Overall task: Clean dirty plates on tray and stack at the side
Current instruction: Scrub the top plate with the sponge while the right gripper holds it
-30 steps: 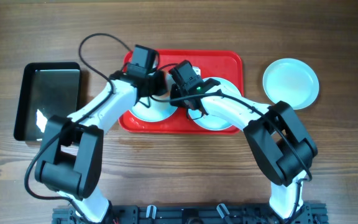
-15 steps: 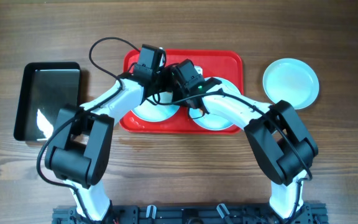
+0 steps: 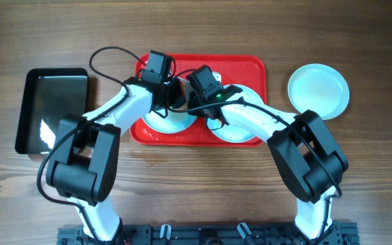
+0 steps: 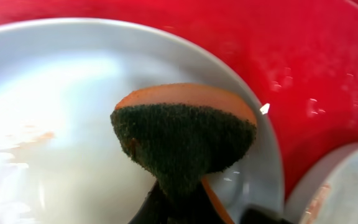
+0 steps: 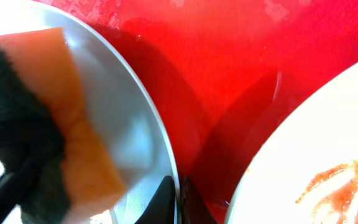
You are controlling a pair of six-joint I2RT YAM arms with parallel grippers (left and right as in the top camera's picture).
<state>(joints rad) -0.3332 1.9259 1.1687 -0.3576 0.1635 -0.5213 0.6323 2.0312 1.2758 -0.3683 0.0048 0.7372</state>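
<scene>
Plate [image 4: 55,93] looks stiff, light, wet-slick; hold by rim: right hand [image 5: 178,198] pinches it there, left hand [image 4: 194,211] clamped on soft sponge [image 4: 185,137]

The arms [image 3: 257,119] cover most of two plates [image 3: 163,124], and the sponge [image 4: 185,134] hides the left jaws

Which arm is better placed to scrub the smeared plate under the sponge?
Left. The left gripper is shut on the sponge, directly over that plate and its orange smear. The right gripper only pinches the plate's rim, probably steadying it.
</scene>
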